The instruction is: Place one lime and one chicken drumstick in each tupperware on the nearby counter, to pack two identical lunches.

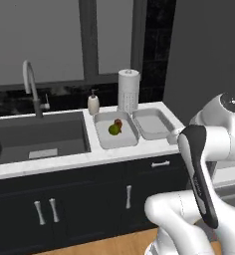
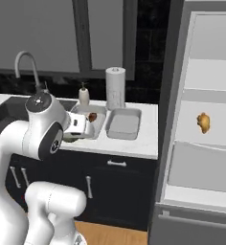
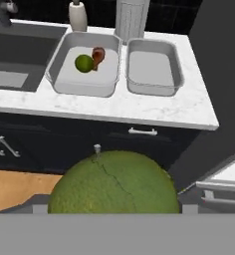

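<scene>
My gripper (image 3: 114, 206) is shut on a green lime (image 3: 114, 182) that looms large low in the hand view. It hangs in front of the counter (image 3: 139, 107), facing the two tupperware. The left tupperware (image 3: 59, 84) holds another lime (image 3: 83, 63) and a reddish chicken drumstick (image 3: 97, 55). The right tupperware (image 3: 154, 69) has nothing in it. From the right base view the hand and gripper (image 2: 72, 136) sit near the left tupperware's front edge. A second chicken drumstick (image 2: 204, 122) lies on a shelf of the open fridge.
A dark sink (image 1: 35, 137) with a curved faucet (image 1: 32, 87) lies left of the tupperware. A soap dispenser (image 1: 93, 103) and a paper towel roll (image 1: 128, 89) stand behind them. The open fridge (image 2: 206, 158) rises at the counter's right end.
</scene>
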